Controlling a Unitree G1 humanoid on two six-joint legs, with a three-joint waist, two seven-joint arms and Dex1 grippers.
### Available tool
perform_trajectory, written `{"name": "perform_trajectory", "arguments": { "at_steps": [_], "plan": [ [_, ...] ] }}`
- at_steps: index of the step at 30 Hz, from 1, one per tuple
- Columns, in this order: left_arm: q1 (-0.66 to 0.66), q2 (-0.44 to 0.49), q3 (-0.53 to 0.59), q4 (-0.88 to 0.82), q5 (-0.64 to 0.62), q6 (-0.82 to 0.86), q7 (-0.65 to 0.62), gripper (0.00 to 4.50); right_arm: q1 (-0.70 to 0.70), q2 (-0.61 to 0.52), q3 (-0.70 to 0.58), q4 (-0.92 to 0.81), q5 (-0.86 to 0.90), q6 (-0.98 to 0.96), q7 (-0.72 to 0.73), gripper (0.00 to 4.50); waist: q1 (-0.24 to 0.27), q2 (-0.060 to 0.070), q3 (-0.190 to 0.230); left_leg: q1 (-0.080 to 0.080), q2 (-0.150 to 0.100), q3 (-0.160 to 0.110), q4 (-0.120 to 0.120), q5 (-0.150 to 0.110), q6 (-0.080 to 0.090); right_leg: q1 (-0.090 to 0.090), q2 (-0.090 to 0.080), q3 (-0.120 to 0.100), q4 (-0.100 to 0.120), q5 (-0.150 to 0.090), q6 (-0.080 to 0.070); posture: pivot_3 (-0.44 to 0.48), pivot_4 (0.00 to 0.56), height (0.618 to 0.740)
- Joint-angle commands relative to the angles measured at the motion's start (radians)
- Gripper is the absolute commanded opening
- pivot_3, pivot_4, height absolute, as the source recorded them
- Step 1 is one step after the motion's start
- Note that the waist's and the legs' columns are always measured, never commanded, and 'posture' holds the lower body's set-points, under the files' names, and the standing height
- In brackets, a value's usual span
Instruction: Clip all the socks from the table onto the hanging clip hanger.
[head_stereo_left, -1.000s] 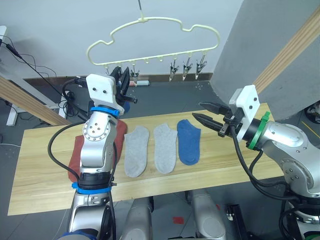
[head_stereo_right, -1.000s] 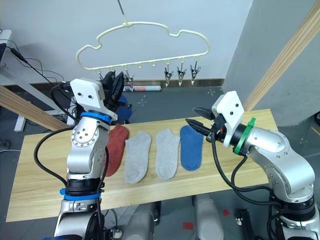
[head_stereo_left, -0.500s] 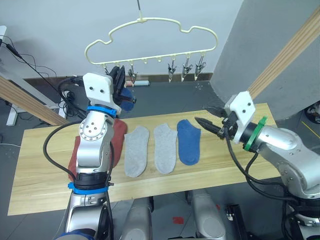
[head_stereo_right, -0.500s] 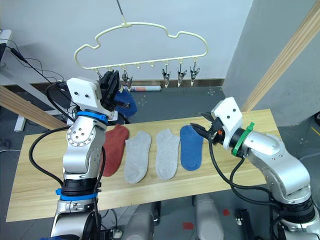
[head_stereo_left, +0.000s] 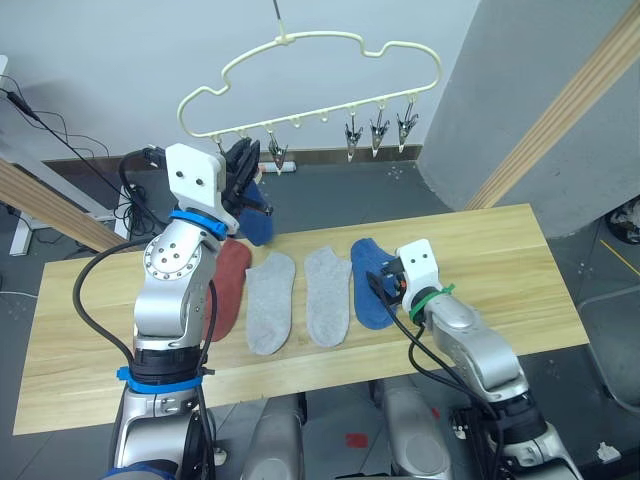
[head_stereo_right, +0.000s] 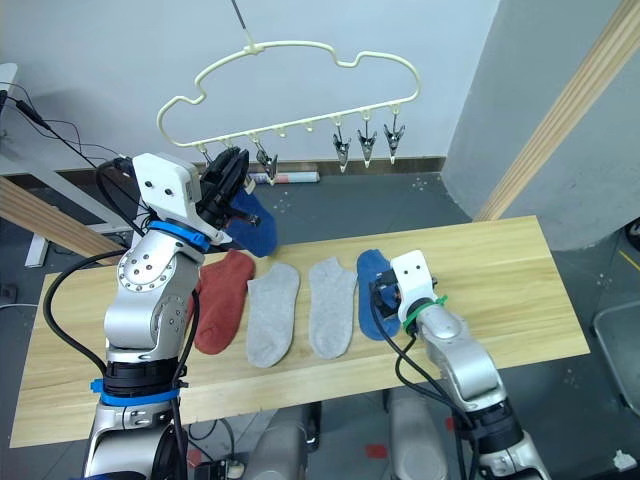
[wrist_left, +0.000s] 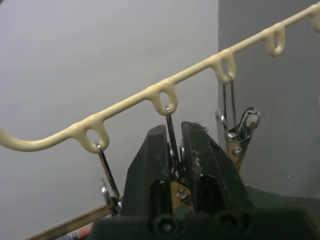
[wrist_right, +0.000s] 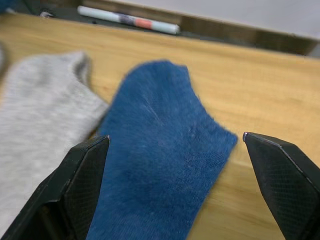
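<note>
Mid-worktop, the blue knit ankle sock (wrist_right: 160, 150) lies directly beneath my right tool (wrist_right: 177, 150), fingers spread wide, empty; long axis toward the far edge. Left tool (wrist_left: 172, 150) pinches a grey metal clip (wrist_left: 176, 187) of the pale-yellow wire hanger (head_stereo_left: 300, 45), beside a hanging blue sock (head_stereo_right: 252, 222).

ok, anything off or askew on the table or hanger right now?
Nothing stands out. The rust-red sock, two grey socks and blue sock lie flat in a row on the table. The clip hanger hangs tilted, its left end lower, where the left hand grips a clip.
</note>
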Motion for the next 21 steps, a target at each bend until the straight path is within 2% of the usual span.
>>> {"name": "perform_trajectory", "arguments": {
  "at_steps": [1,4,7,18,19,21],
  "plan": [
    [0.01,0.013,0.013,-0.043,-0.009,0.002,-0.011,0.09,-0.02,0.03,0.002,0.091,-0.035,-0.089,-0.004,4.48,0.0,0.0,0.0,0.0,0.0,0.0,0.0,0.0,0.0,0.0,0.0,0.0,0.0,0.0,-0.001,-0.184,0.418,0.74],
    [0.011,0.018,0.015,-0.045,-0.012,0.009,-0.018,0.09,-0.034,0.053,0.007,0.166,-0.051,-0.113,0.007,4.48,-0.001,0.0,0.0,0.0,0.0,0.0,0.0,0.0,0.0,0.0,0.001,0.0,0.0,0.001,-0.001,-0.179,0.418,0.74],
    [0.013,0.027,0.015,-0.049,-0.02,0.02,-0.032,0.09,-0.027,0.062,0.009,0.191,-0.055,-0.108,0.027,3.91,0.0,0.0,0.0,0.0,0.0,0.0,0.0,0.0,0.0,0.0,0.001,0.0,0.0,0.001,-0.001,-0.169,0.419,0.74],
    [-0.001,0.072,0.04,-0.045,-0.109,0.118,-0.106,0.09,0.002,0.055,0.026,0.17,-0.08,-0.094,0.091,0.15,0.0,0.0,0.0,0.002,0.007,0.001,0.0,0.0,0.0,0.001,0.008,0.0,0.0,0.001,-0.002,-0.164,0.417,0.74],
    [-0.006,0.077,0.042,-0.042,-0.123,0.132,-0.116,0.09,-0.005,0.046,0.036,0.154,-0.088,-0.101,0.105,0.0,0.0,0.0,0.0,0.002,0.009,0.001,0.0,0.0,0.0,0.001,0.009,0.0,0.0,0.002,-0.002,-0.165,0.416,0.74],
    [-0.016,0.086,0.047,-0.04,-0.154,0.162,-0.136,0.09,-0.028,0.014,0.069,0.107,-0.112,-0.124,0.15,0.0,0.0,0.0,0.0,0.002,0.011,0.002,0.0,0.0,0.0,0.001,0.012,0.0,-0.001,0.002,-0.003,-0.168,0.414,0.74]
  ]
}}
